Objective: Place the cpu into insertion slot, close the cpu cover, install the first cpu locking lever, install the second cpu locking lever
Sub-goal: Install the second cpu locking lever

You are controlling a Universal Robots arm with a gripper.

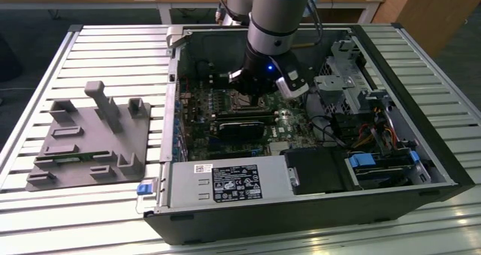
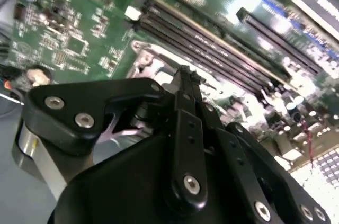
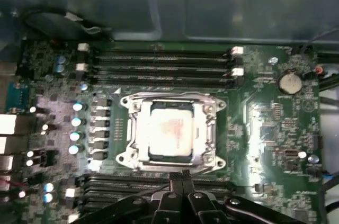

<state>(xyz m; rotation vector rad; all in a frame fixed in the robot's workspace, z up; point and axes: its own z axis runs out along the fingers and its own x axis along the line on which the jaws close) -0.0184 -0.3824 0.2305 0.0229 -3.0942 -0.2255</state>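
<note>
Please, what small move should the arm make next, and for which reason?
Probably a short descent toward the socket edge to work a locking lever. In the first wrist view the cpu already sits in the insertion slot with the cpu cover lying flat around it, and the pincer is at the socket's edge. Whether either lever is latched is unclear.

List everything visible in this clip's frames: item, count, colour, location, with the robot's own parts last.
computer case: one, black, open on the slatted table.
motherboard: one, green, inside the case.
cpu: one, silver-grey, seated in the insertion slot.
cpu cover: one, silver frame, lying flat around the cpu.
memory slots: two banks, black, either side of the socket.
graphics card: one, black, beside the socket.
fixture block: one, grey, exterior view's left.
arm: one, grey, reaching into the case.
hand: one, black, beside the socket's edge.
</note>
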